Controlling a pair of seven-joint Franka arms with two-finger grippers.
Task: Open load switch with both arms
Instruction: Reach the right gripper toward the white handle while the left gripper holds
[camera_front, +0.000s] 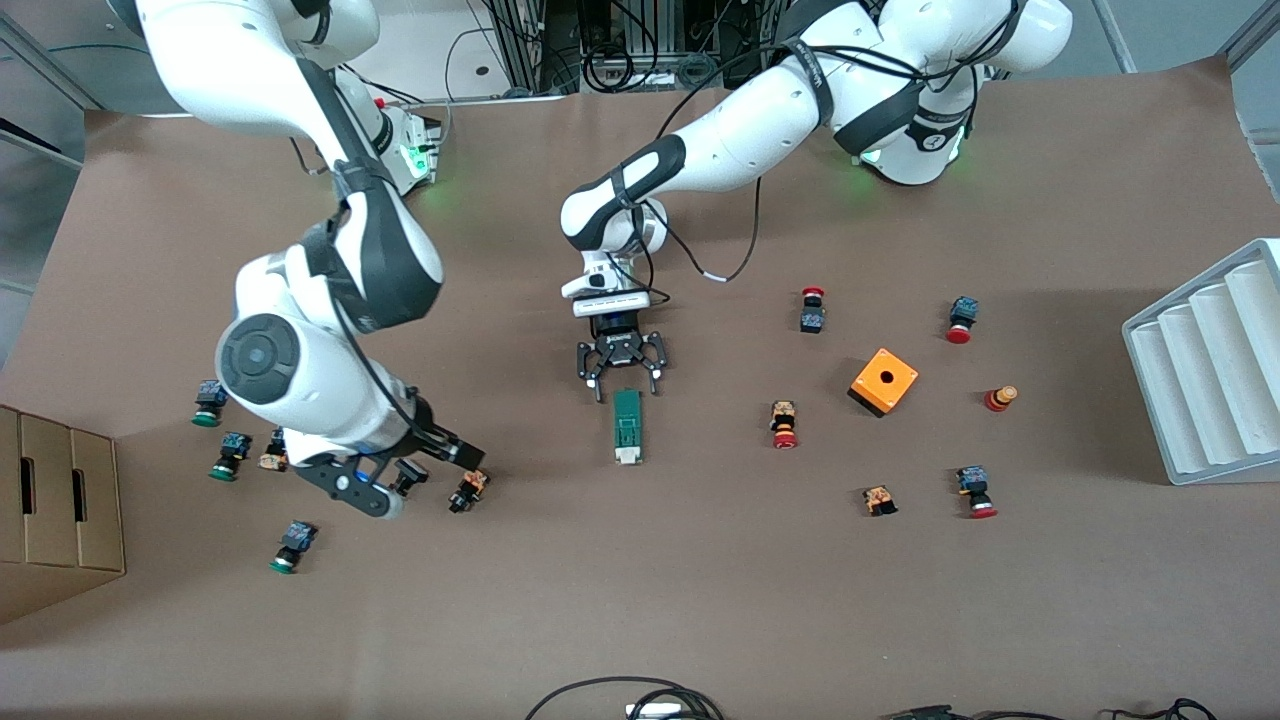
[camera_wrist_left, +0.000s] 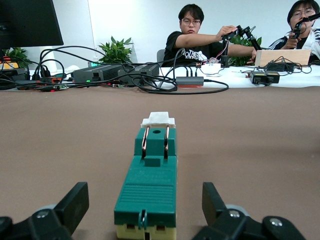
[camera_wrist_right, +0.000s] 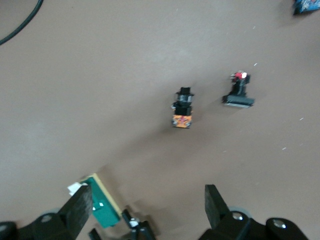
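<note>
The load switch (camera_front: 627, 427), a flat dark-green bar with a white block at the end nearer the front camera, lies mid-table. My left gripper (camera_front: 620, 378) hangs open just above the table at the switch's green end. In the left wrist view the switch (camera_wrist_left: 148, 186) lies between the spread fingers (camera_wrist_left: 74, 204), which do not touch it. My right gripper (camera_front: 450, 470) is open and empty, high over the table toward the right arm's end. In the right wrist view the switch (camera_wrist_right: 102, 207) shows next to one of its fingers (camera_wrist_right: 80, 207).
A small orange-and-black button (camera_front: 467, 490) lies below the right gripper. Green-capped buttons (camera_front: 225, 455) and a cardboard box (camera_front: 55, 510) are at the right arm's end. Red-capped buttons (camera_front: 783, 425), an orange cube (camera_front: 884, 380) and a white ridged tray (camera_front: 1210, 370) are toward the left arm's end.
</note>
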